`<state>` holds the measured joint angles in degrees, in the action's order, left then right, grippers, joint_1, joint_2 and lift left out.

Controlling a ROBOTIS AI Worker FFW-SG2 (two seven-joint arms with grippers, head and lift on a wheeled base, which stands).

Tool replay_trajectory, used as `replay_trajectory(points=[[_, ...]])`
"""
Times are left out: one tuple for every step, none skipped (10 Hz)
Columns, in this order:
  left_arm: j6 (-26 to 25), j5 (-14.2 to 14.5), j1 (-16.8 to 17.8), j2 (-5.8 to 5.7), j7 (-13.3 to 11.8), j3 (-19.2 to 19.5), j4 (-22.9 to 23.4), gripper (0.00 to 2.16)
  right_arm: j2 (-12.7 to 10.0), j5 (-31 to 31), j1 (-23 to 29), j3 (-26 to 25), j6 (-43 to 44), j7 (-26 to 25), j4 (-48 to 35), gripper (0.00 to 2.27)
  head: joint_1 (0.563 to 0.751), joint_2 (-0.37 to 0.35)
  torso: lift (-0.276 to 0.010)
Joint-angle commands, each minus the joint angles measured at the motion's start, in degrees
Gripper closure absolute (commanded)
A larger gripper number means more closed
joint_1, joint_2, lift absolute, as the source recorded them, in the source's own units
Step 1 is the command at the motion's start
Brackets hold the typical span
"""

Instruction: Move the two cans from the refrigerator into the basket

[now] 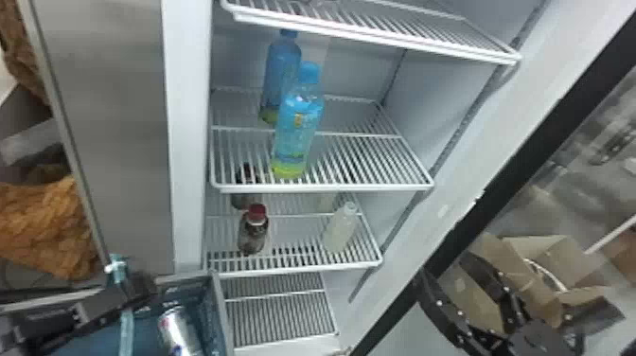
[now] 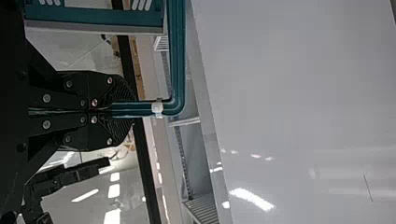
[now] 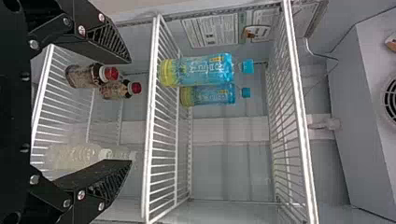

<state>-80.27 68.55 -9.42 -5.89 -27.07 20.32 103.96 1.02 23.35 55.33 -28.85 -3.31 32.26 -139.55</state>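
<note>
The tall, white-lined refrigerator (image 1: 189, 142) holds white wire shelves. The teal plastic basket (image 1: 221, 307) stands at its lower left. The black right gripper (image 1: 447, 272), at lower right in the head view, has its two fingers spread wide; the black left gripper (image 1: 127, 289) pinches the basket's slim teal handle (image 2: 177, 56). Two tall blue-and-yellow plastic bottles (image 1: 298, 128) share a shelf. One silver metal can (image 1: 179, 331) with red and blue marks is inside the basket, apart from both pairs of fingers.
</note>
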Motion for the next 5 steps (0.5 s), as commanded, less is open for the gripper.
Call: replay_trajectory(points=[[0.0, 0.0, 0.0, 0.00, 0.0, 0.0, 0.0, 1.20, -0.2, 0.0, 0.1, -0.1, 0.1, 0.0, 0.1, 0.31, 0.695, -0.350, -0.035], [0.0, 0.0, 0.0, 0.00, 0.0, 0.0, 0.0, 1.20, -0.2, 0.0, 0.1, -0.1, 0.1, 0.0, 0.1, 0.31, 0.695, -0.350, -0.035], [0.0, 0.0, 0.0, 0.00, 0.1, 0.0, 0.0, 1.20, -0.2, 0.0, 0.1, -0.2, 0.1, 0.0, 0.1, 0.31, 0.695, -0.350, -0.035], [0.0, -0.1, 0.0, 0.09, 0.1, 0.0, 0.0, 1.20, -0.2, 0.0, -0.1, -0.3, 0.1, 0.0, 0.3, 0.31, 0.695, -0.350, -0.035], [-0.3, -0.1, 0.0, 0.17, 0.2, 0.0, 0.0, 1.20, -0.2, 0.1, -0.2, -0.3, 0.1, -0.1, 0.5, 0.31, 0.695, -0.350, -0.035]])
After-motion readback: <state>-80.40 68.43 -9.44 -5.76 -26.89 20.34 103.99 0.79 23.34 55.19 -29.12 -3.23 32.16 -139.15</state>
